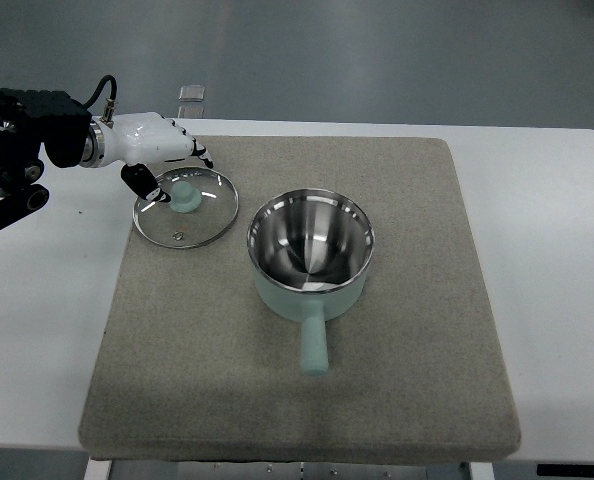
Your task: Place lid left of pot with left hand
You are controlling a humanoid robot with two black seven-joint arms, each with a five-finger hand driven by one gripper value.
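A glass lid [202,222] with a metal rim and a pale green knob [185,196] lies flat on the grey mat [397,390], left of the pot. The pot [311,250] is pale green with a steel inside and stands open, its handle [314,345] pointing toward the near edge. My left hand [177,172] hovers over the lid's far left part. Its thumb [143,184] is left of the knob and its fingers [199,152] are behind the knob, spread and not closed on it. No right arm shows.
The mat covers most of a white table [547,230]. A small metal bracket [192,95] sits at the table's far edge. Grey floor lies beyond.
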